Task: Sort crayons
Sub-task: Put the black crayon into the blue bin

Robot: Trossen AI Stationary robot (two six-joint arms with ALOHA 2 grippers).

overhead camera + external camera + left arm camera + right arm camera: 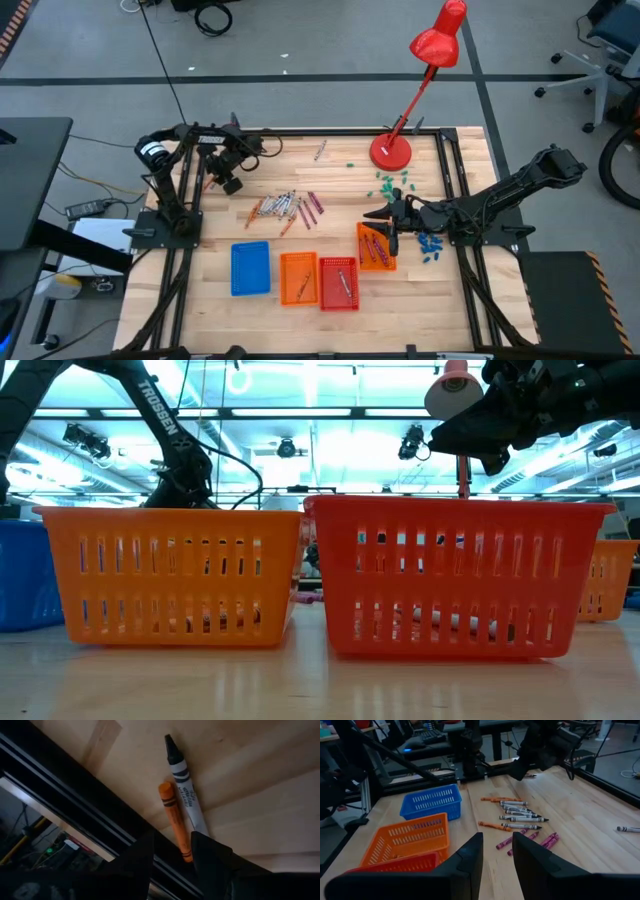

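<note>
crayons (285, 207) lie in a loose pile on the wooden table (300, 170) near its middle, orange, grey-white and magenta sticks mixed together, with one more stray crayon (320, 150) farther back. i see the left gripper (172, 857) down at the table's far left edge, beside the black frame rail (65, 795); its fingers are spread, straddling the butt end of an orange crayon (175, 820) that lies flat on the wood touching a grey-white crayon (184, 785) alongside it. whether the fingers touch the orange stick i cannot tell. the right gripper (497, 852) hangs above the small orange basket (376, 247) on the right side, jaws apart with nothing between them. in front sit three more baskets in a row: blue basket (250, 268), orange basket (298, 277), red basket (339, 283); the red one and the small orange one have a few sticks inside. a red desk lamp (392, 150) stands at the back right, with teal bits (390, 183) just in front of its base and blue bits (430, 245) near the right arm.
</note>
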